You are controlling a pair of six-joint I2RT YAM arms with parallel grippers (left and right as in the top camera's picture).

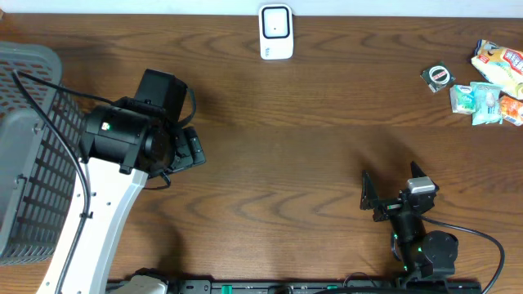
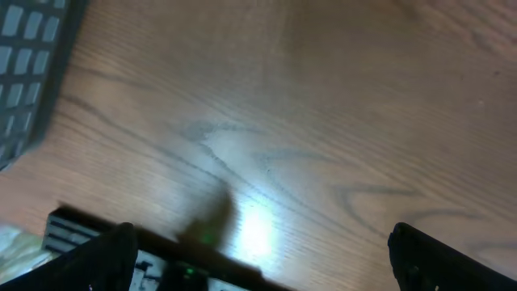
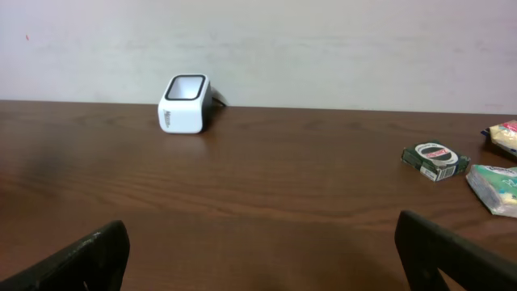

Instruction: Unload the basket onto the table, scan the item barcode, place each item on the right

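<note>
White scanner [image 1: 276,33] stands upright, far centre; snack packets [image 1: 476,100] lie clustered far right.

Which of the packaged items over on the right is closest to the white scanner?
The small dark green pack, leftmost of the cluster; the pale green pouches and the yellow bag lie farther right.

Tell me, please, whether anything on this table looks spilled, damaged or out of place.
Nothing stands out. The white scanner stands upright at the far edge of the table. The snack packets lie grouped at the far right, and the grey basket sits at the left edge. No spill or damage is visible.
</note>
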